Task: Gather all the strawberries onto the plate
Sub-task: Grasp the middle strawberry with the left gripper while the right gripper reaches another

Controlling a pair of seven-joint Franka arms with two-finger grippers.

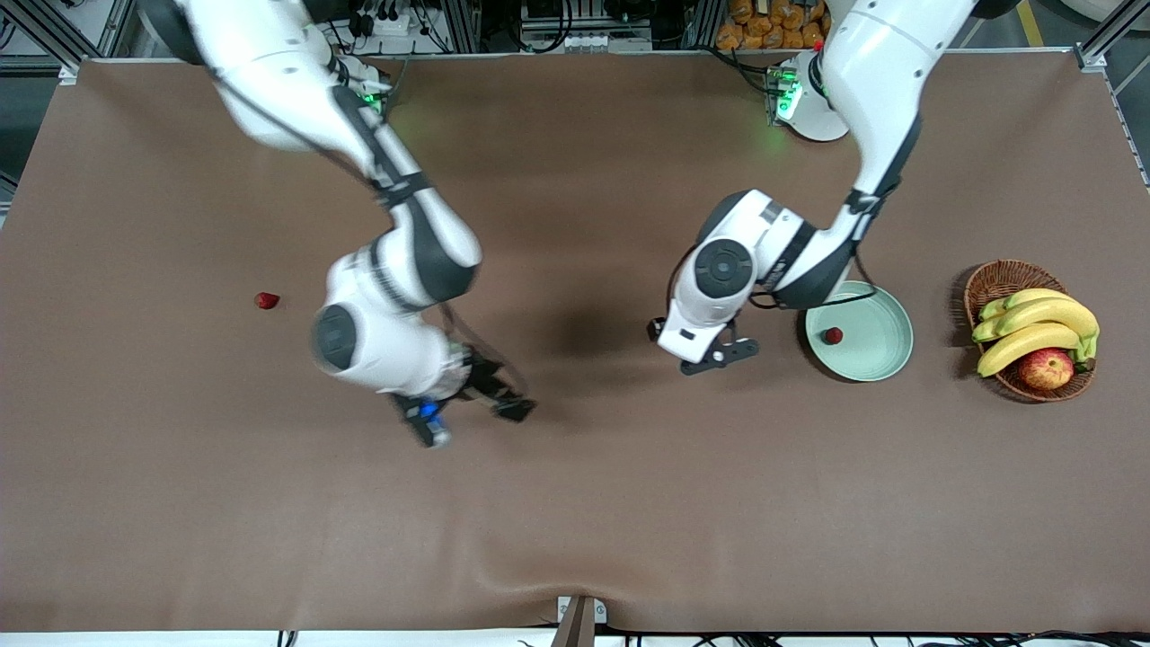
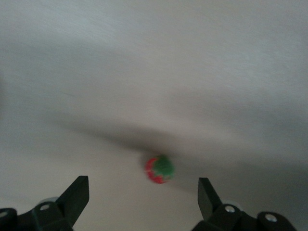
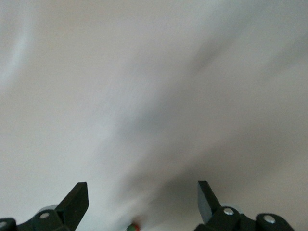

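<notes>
One strawberry (image 1: 834, 335) lies in the pale mint plate (image 1: 876, 355), close to its rim toward the right arm's end. A second strawberry (image 1: 266, 300) rests on the brown table toward the right arm's end. My left gripper (image 1: 719, 355) hangs open beside the plate. In the left wrist view it (image 2: 143, 197) has a strawberry (image 2: 160, 169) on the surface just ahead of its spread fingers. My right gripper (image 1: 473, 420) is open over the table's middle. The right wrist view shows it (image 3: 143, 199) with a strawberry (image 3: 134, 226) barely visible low between the fingers.
A brown wicker basket (image 1: 993, 279) with bananas (image 1: 1033, 328) and an apple (image 1: 1046, 367) stands beside the plate, toward the left arm's end. The brown table cover (image 1: 575, 539) has a wrinkle near the front edge.
</notes>
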